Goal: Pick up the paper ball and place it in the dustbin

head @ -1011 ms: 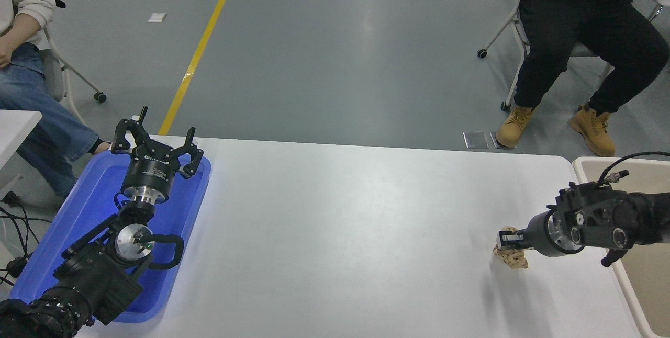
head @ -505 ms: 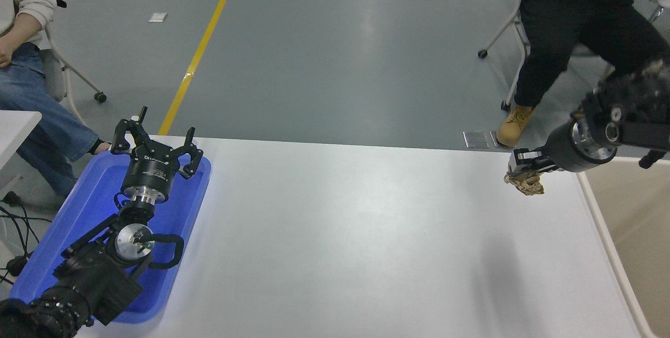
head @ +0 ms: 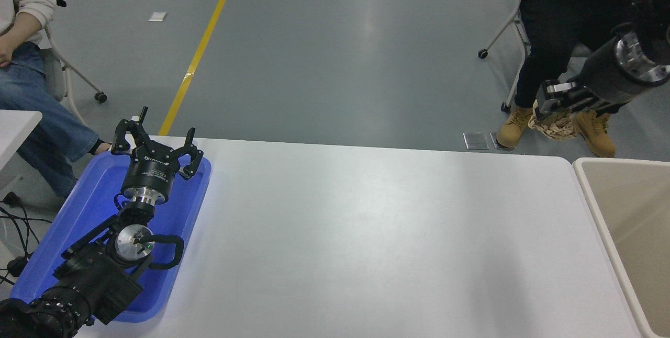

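Observation:
My right gripper (head: 552,110) is shut on the tan-brown crumpled paper ball (head: 555,127) and holds it high in the air, near the table's far right corner. The ball hangs below the fingers. The beige dustbin (head: 602,207) stands at the right edge of the table, below and to the right of the gripper; its inside looks bare. My left gripper (head: 156,144) is open and parked over the blue tray at the lower left.
A shallow blue tray (head: 57,233) lies at the table's left edge. The white table (head: 366,233) spans the middle. One seated person is at the top right behind the right gripper, another at the top left.
My right gripper has lifted the paper ball off the table and risen up and to the right over the last second. The left arm has not moved.

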